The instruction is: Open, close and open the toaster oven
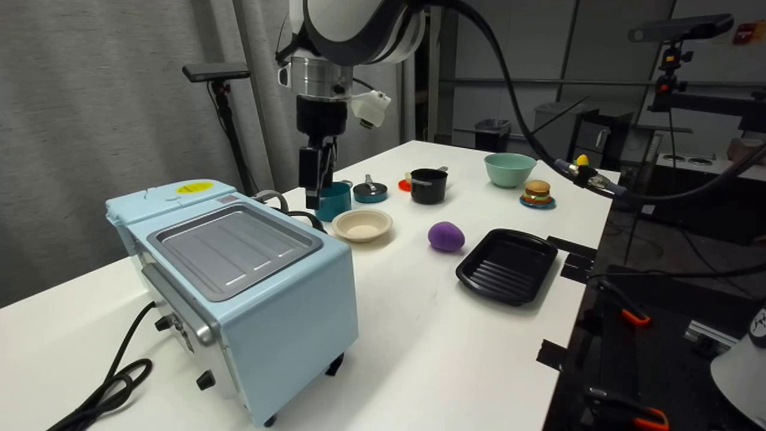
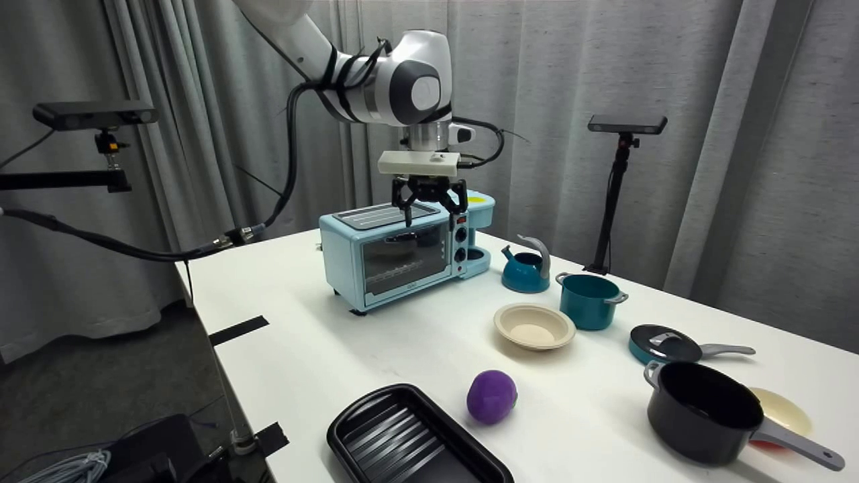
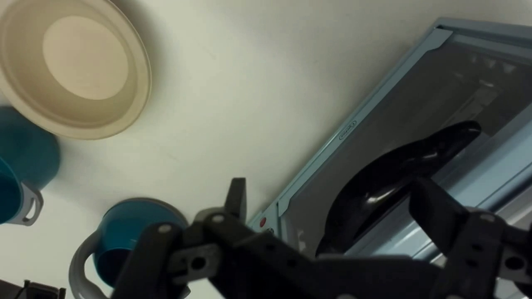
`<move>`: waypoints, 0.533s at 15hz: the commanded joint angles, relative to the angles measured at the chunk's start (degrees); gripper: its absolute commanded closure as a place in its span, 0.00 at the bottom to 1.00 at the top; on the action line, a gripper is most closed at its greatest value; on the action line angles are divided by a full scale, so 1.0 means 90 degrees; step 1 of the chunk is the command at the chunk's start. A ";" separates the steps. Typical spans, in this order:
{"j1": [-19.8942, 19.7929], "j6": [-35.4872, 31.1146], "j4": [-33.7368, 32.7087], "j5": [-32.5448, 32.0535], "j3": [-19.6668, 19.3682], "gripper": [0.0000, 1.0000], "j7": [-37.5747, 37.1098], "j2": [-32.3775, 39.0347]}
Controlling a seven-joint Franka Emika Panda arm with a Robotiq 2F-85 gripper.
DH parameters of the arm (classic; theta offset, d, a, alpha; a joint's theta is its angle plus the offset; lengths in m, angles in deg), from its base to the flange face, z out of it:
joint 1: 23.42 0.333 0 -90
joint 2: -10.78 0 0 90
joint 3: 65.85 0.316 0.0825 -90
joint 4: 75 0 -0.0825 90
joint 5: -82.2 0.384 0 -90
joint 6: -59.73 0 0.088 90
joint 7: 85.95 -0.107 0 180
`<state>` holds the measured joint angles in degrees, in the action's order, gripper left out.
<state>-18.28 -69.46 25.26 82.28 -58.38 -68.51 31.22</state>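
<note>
The light blue toaster oven stands on the table in both exterior views point(image 1: 299, 335) point(image 2: 343, 258). Its dark glass door point(image 2: 402, 265) looks shut, facing the dishes. The black door handle point(image 3: 384, 174) crosses the glass in the wrist view, where the oven's blue door frame point(image 3: 348, 130) also shows. My gripper point(image 2: 430, 221) is open, pointing down, with nothing between its fingers. It hangs in front of the oven's upper front near the knobs. In the wrist view the gripper point(image 3: 328, 187) has one finger over the handle and one beyond the control panel; contact cannot be told.
A teal kettle point(image 2: 525, 272), a teal pot point(image 2: 587, 305) and a beige bowl point(image 2: 535, 327) stand near the oven's front. A purple eggplant point(image 2: 492, 397) and a black tray point(image 2: 413, 443) lie farther out. The oven's black cord point(image 1: 114, 383) lies behind it.
</note>
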 commanded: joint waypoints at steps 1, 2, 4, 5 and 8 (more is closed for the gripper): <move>0.0069 -0.0080 -0.0507 -0.0163 0.0002 0.00 -0.0073 0.0435; 0.0087 -0.0072 -0.0567 -0.0178 0.0000 0.00 -0.0090 0.0503; 0.0104 -0.0105 -0.0573 -0.0192 -0.0007 0.00 -0.0098 0.0619; 0.0120 -0.0137 -0.0542 -0.0222 -0.0022 0.00 -0.0114 0.0669; 0.0164 -0.0154 -0.0503 -0.0324 -0.0050 0.00 -0.0137 0.0732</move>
<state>-17.56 -69.79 22.03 81.93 -58.37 -68.59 35.93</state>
